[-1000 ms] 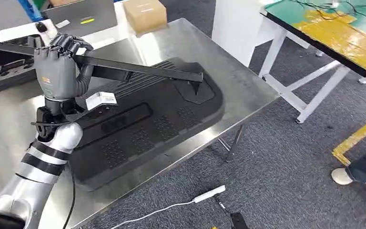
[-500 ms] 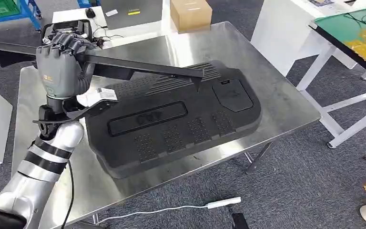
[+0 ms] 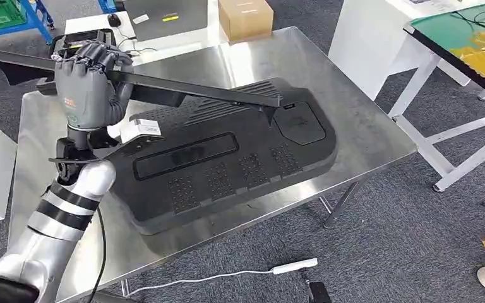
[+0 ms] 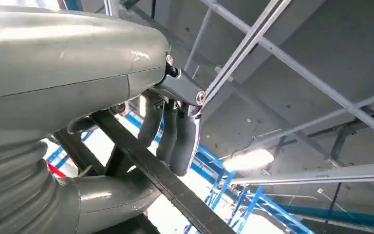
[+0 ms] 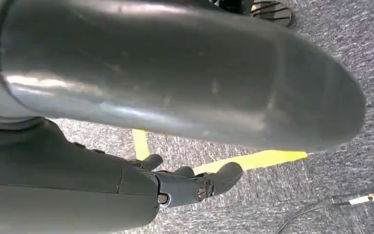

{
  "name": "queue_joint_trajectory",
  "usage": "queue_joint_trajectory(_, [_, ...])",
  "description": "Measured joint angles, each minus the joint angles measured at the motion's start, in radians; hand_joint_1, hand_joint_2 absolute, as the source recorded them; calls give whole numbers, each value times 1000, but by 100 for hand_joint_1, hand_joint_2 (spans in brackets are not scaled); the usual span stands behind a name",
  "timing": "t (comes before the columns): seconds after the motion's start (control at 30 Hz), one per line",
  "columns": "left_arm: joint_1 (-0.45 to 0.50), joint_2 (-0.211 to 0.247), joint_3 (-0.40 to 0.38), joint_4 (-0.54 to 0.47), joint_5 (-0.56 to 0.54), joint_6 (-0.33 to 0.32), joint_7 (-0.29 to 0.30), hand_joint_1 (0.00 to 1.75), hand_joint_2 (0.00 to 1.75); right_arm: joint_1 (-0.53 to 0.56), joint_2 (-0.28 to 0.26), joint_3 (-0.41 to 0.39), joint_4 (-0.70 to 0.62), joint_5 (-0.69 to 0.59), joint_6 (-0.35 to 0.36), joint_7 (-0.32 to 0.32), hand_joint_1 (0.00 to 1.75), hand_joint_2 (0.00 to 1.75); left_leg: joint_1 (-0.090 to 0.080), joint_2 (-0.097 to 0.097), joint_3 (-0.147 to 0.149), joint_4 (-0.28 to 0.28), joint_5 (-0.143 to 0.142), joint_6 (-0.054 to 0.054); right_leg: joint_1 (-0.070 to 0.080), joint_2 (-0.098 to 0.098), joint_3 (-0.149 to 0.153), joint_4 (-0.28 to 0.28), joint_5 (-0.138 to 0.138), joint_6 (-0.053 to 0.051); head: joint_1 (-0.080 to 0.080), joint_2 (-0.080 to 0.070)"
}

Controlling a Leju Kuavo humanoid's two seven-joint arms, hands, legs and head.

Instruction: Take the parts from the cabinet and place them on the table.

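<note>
While our left hand (image 3: 88, 88) grips the long black bar (image 3: 183, 87) with fingers curled around it, the bar hangs above the big black panel (image 3: 227, 158) lying on the steel table (image 3: 353, 120). Our right hand (image 5: 195, 185) hangs over grey carpet, fingers loosely apart, holding nothing. Bare steel shows along the table's right edge. Since half a second ago, the view has shifted slightly; the grip matches.

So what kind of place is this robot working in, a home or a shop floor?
Most likely a factory or workshop. A stainless steel work table holds a large black moulded panel, the left hand grips a long black bar, and a green-topped workbench stands on grey carpet.
</note>
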Motion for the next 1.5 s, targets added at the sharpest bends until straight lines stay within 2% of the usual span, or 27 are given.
queue_joint_trajectory(0.23, [-18,-29,-10,3,20,-34,-8,175,175,-1,0,-8,0,-4,35,34,0,0,-1,-1,-5,0,1,-3,-2,0,-4,0,1,0,0,0])
queue_joint_trajectory(0.33, [-53,-56,-23,33,19,-67,18,175,175,-4,0,-8,0,9,45,40,0,0,-4,-1,-7,1,2,-2,-4,-1,-5,0,1,1,0,0])
queue_joint_trajectory(0.5, [-100,-87,-36,79,11,-84,42,175,175,-11,0,-8,0,16,49,47,0,0,-6,0,-7,1,2,-1,-7,-1,-6,0,3,-1,0,0])
queue_joint_trajectory(0.87, [-302,-188,-68,358,-71,-126,175,175,175,-35,9,-8,-4,57,64,66,0,0,-7,-1,-8,2,4,0,-7,-1,-6,0,4,-1,0,0])
queue_joint_trajectory(1.03, [-381,-226,-74,499,-94,-146,244,175,175,-37,10,-8,-5,63,65,67,0,0,-7,-1,-8,2,4,0,-7,-1,-6,0,4,0,0,0])
queue_joint_trajectory(1.27, [-442,-265,-76,657,-150,-209,379,175,175,-38,15,-8,-5,63,64,68,0,0,-7,-1,-8,2,4,0,-7,-1,-6,0,4,0,0,0])
queue_joint_trajectory(1.5, [-471,-297,-99,755,-229,-316,567,175,175,-39,16,-10,-5,63,63,69,0,0,-7,-1,-8,2,4,0,-7,-1,-6,0,4,0,0,0])
